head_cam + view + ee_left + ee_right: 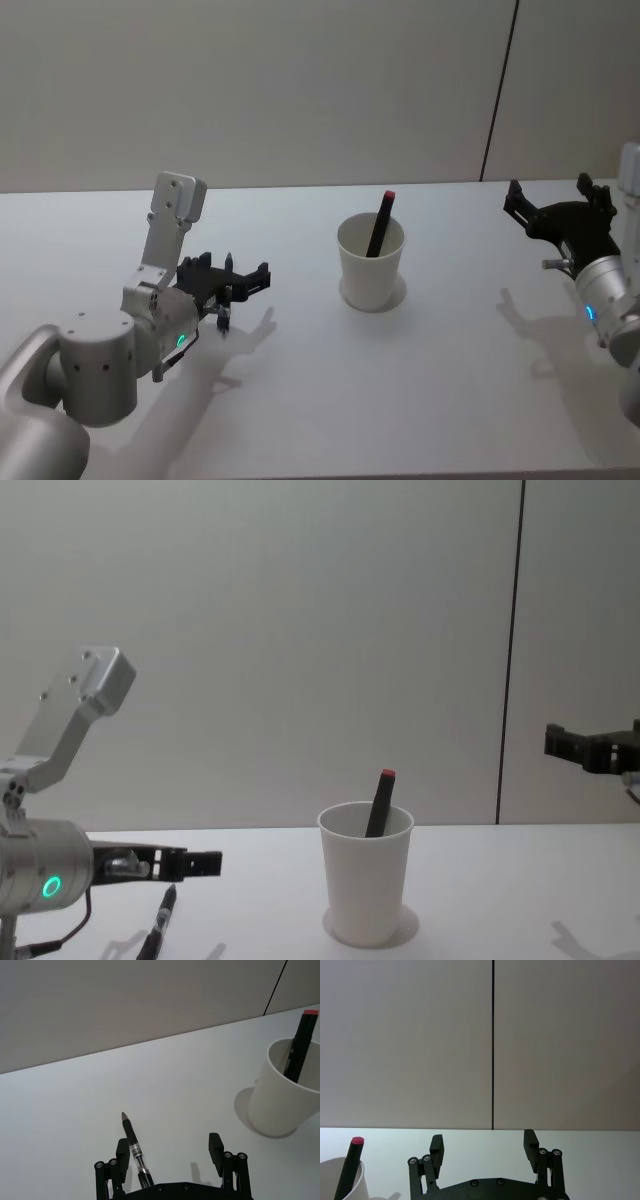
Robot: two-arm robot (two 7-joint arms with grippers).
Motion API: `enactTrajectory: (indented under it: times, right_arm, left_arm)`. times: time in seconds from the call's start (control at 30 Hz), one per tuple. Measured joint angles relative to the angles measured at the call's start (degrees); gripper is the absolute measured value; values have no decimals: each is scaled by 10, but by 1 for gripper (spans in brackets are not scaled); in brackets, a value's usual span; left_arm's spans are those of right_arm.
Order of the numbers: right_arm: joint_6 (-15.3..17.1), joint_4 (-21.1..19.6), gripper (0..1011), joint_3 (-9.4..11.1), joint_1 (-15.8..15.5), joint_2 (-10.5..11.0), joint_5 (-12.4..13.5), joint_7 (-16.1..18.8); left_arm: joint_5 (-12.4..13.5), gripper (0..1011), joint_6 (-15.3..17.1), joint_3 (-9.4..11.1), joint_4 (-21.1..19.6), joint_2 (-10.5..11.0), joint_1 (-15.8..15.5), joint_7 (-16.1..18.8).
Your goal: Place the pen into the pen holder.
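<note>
The pen holder (pixel 371 262) stands mid-surface (pixel 320 400), with a marker (pixel 380 222) leaning inside it, its top end above the rim. To its left, low over the surface, is the left end effector (pixel 245 275), with a pen (pixel 135 1150) beneath it beside one finger. Well to the holder's right, higher up, is the right end effector (pixel 550 195)
</note>
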Motion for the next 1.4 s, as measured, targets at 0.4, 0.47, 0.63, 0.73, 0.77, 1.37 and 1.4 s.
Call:
enactTrajectory:
  times: [0.4,0.47,0.63,0.73,0.77,1.37,1.4]
  right_arm:
    - [0,0,1001,0,0,0,0,0]
    - [0,0,1001,0,0,0,0,0]
    - [0,0,1001,0,0,0,0,0]
    - [0,0,1001,0,0,0,0,0]
    - [0,0,1001,0,0,0,0,0]
    - [0,0,1001,0,0,0,0,0]
    - [0,0,1001,0,0,0,0,0]
  left_arm:
    - [-3,1004,63,-6,43,-13,-29,23]
    - [-3,1004,73,-7,51,-17,-35,28]
    - [2,1004,96,-7,74,-25,-50,40]
    - [5,1004,104,-6,86,-29,-57,43]
    - [7,1004,107,-6,92,-31,-60,44]
    - [33,590,129,3,159,-56,-97,49]
    - [34,559,129,3,161,-57,-98,49]
